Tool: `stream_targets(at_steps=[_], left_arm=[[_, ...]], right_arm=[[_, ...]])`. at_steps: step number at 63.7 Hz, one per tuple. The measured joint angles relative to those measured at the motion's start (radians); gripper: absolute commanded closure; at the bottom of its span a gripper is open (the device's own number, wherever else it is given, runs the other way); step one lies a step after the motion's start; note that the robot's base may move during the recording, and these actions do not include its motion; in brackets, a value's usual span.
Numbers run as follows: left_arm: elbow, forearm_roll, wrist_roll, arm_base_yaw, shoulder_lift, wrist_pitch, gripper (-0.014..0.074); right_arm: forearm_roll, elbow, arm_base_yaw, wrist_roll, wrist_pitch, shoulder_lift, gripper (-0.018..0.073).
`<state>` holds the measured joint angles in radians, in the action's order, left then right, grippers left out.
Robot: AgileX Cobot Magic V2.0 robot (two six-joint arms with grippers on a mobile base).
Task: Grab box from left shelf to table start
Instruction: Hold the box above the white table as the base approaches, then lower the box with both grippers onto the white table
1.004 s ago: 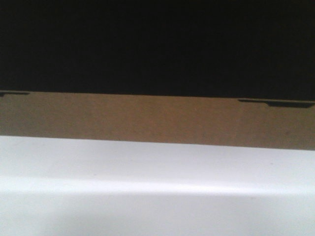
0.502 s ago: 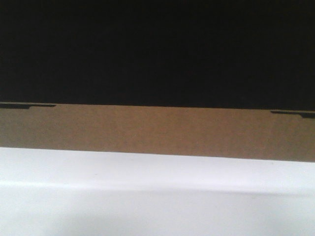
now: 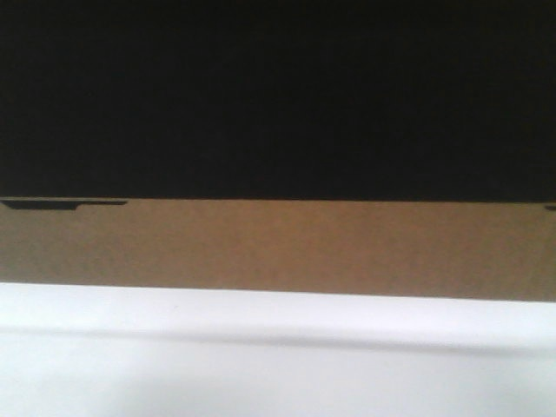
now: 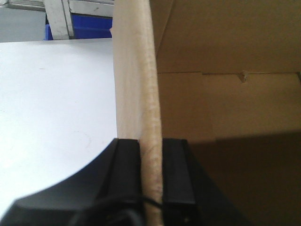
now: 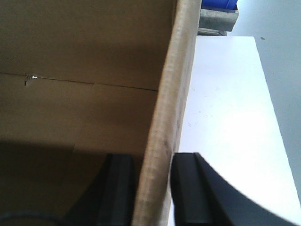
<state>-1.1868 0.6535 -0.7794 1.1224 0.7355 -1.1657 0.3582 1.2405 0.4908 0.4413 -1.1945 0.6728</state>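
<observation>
Front-facing view: the box [image 3: 278,248] rests on the table [image 3: 278,365], long side running level across, its black panel [image 3: 278,95] above. Left gripper [image 4: 151,181] pinches one upright box wall, right gripper [image 5: 151,186] the opposite wall; a blue bin [image 4: 91,26] stands beyond the table.

A blue plastic bin [image 4: 91,26] is showing at eleven o'clock in the left wrist view, sitting behind pale grey metal frame posts [image 4: 59,19]. A strip of grey floor [image 4: 21,23] is lying at eleven o'clock beside it. In the right wrist view, another blue plastic bin [image 5: 218,4] is peeking in at one o'clock above a grey metal rail [image 5: 217,21], with smooth grey floor [image 5: 280,56] running down the three o'clock edge.
</observation>
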Motion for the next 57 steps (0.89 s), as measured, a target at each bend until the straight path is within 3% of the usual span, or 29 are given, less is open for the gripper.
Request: stream_targets(at_steps=[16, 35, 57], left_arm=[[0.000, -0.003, 0.000, -0.002, 0.001, -0.016, 0.0691], [0.000, -0.003, 0.000, -0.009, 0.001, -0.029, 0.0691], [0.000, 0.006, 0.000, -0.009, 0.025, -0.010, 0.0691]], right_arm=[[0.025, 0.004, 0.000, -0.035, 0.018, 0.065, 0.0503], [0.093, 0.021, 0.000, -0.010, 0.041, 0.152, 0.0503], [0.104, 0.047, 0.000, -0.005, 0.026, 0.154, 0.0503]])
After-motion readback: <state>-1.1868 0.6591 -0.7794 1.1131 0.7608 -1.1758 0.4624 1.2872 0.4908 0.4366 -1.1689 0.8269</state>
